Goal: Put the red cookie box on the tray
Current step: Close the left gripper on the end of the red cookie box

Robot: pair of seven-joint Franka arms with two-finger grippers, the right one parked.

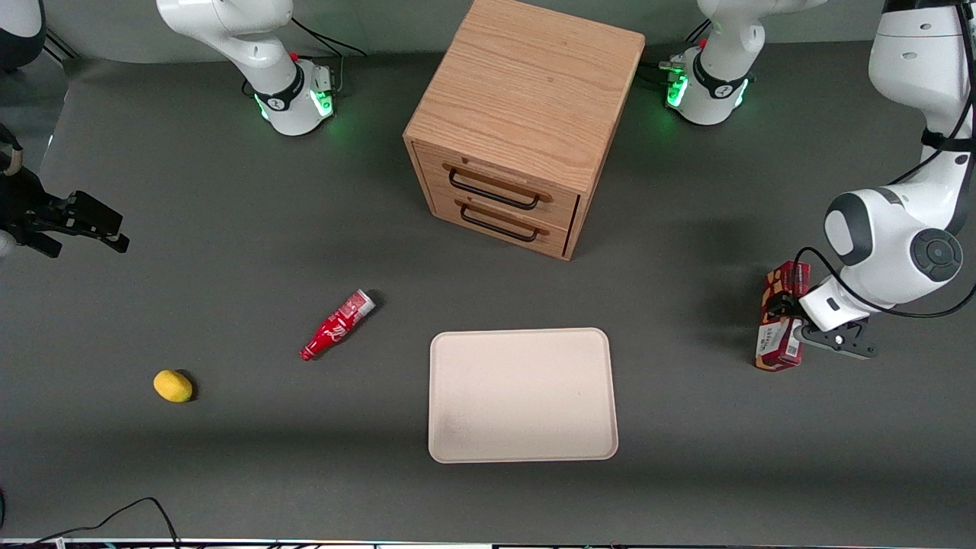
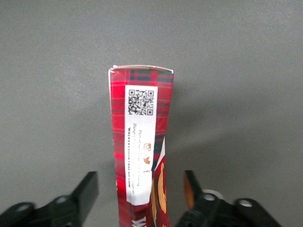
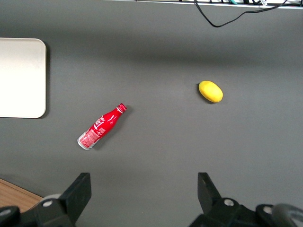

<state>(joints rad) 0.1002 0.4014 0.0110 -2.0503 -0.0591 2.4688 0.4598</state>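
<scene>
Tray (image 1: 523, 396) waited nearest the camera; toward the working arm's end, the tool (image 2: 141, 191) straddled the red cookie box (image 2: 141, 142) on the surface, fingers wide. Closing looked next.

The left arm reaches out low over the working arm's end of the table, its white elbow joint bulging above the wrist and a black cable looping down along it. The wrist tips downward, putting the gripper (image 1: 793, 329) a little above the table. From the wrist camera the two black fingers (image 2: 87, 189) stand spread apart, one on each side of the red cookie box (image 2: 142, 142), with grey gaps showing between each pad and the cardboard, so nothing is clamped. In the front view the gripper's black body sits tight against the box's side, white flange just above it.
</scene>
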